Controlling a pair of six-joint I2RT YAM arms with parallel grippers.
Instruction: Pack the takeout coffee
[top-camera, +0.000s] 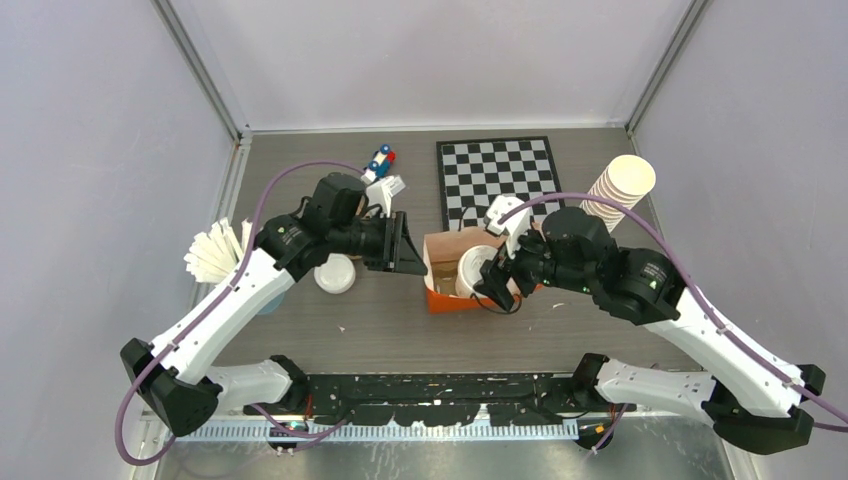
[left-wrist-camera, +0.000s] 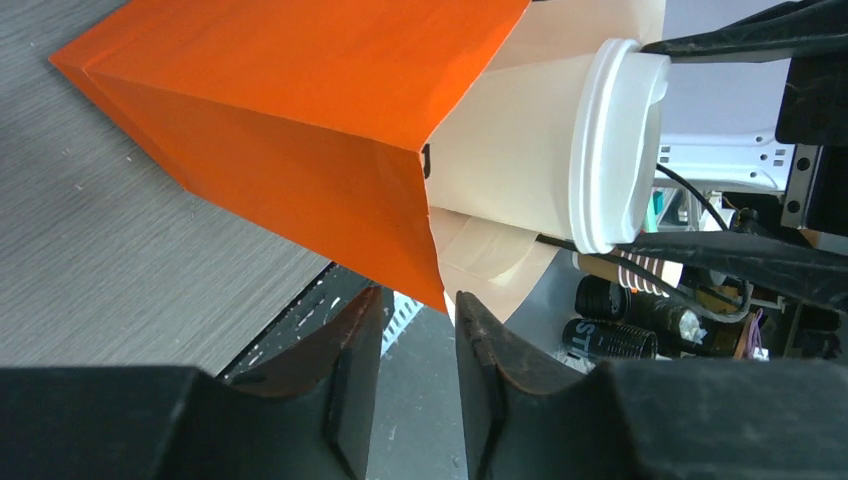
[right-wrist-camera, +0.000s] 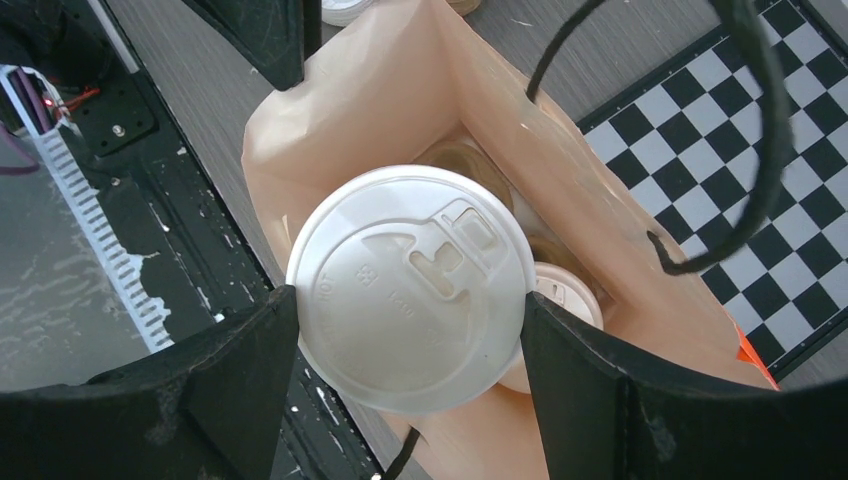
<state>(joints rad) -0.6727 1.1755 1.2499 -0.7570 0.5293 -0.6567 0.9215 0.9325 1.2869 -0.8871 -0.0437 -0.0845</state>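
- The small white paper cup with a white plastic sip lid (left-wrist-camera: 510, 150) sits partway inside the open mouth of the orange paper bag (left-wrist-camera: 300, 110) at mid-table, with its lid above the rim.
- The right gripper (right-wrist-camera: 408, 310) clamps the lid from both sides.
- The left gripper (left-wrist-camera: 418, 315), left of the bag, shows a narrow gap with nothing in it; the bag's edge lies just at its fingertips.
- A black-and-white checkered mat (top-camera: 497, 175) lies just beyond the bag.

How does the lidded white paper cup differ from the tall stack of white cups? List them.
The lidded white paper cup wears a lid; the tall stack of white cups is lidless. The cup sits in the right gripper, partly inside the orange paper bag; the stack stands, untouched. Both are white.
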